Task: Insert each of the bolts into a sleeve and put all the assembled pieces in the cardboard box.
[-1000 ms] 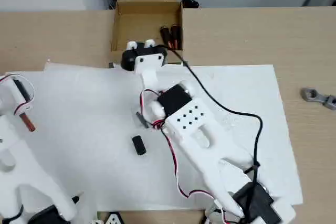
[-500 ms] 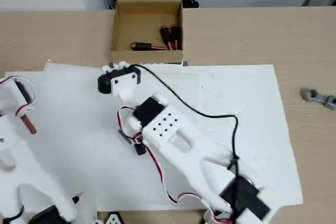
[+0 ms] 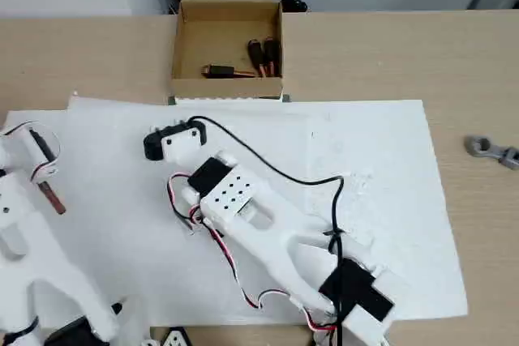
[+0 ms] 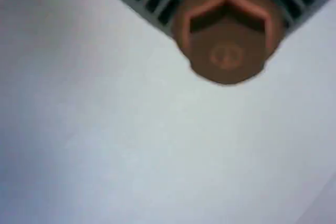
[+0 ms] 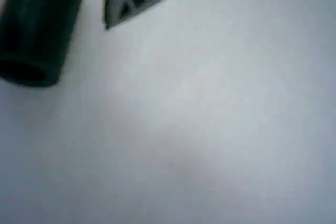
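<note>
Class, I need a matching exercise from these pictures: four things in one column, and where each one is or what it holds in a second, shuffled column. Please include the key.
Things
1. copper-coloured hex-head bolt
2. brown cardboard box
3. silver metal tool
4. large white paper sheet

Places or states
a. lies on the bare wooden table, at the right edge of the high view
b. gripped in the left gripper
c. holds dark-and-copper assembled pieces
d. spread flat on the table, just in front of the box

Pairs: 1-b, 2-c, 3-a, 4-d
</note>
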{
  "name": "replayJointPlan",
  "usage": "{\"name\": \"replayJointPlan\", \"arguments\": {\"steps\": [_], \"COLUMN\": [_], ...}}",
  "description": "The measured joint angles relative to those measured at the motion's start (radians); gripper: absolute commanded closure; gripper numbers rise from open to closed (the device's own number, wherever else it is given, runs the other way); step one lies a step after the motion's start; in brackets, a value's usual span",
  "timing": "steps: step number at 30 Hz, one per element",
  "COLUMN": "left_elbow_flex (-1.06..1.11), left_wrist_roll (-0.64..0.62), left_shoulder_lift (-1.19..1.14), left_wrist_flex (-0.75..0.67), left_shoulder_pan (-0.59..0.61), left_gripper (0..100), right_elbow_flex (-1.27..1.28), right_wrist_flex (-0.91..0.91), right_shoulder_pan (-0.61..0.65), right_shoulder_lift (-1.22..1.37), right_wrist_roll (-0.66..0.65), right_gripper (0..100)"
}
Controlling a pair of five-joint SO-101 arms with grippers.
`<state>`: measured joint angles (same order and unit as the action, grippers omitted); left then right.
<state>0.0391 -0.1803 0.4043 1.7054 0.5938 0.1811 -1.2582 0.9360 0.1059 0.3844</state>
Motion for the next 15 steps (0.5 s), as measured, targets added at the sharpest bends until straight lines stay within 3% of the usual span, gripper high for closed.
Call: {"name": "replayJointPlan", "arguments": {"steps": [15], "left_elbow_flex": [0.0], "left_wrist_roll": [-0.003], "left_shoulder_lift": [0.0], "left_wrist_flex": [-0.002], "left_shoulder_pan": [0.0], "left_gripper": [99], "right_elbow_flex": [0.0], "right_wrist_flex": [0.011], "right_shoulder_pan": [0.012], "right_shoulder_lift": [0.06], "right_wrist_roll": [0.0], "right_gripper": [82.1]}}
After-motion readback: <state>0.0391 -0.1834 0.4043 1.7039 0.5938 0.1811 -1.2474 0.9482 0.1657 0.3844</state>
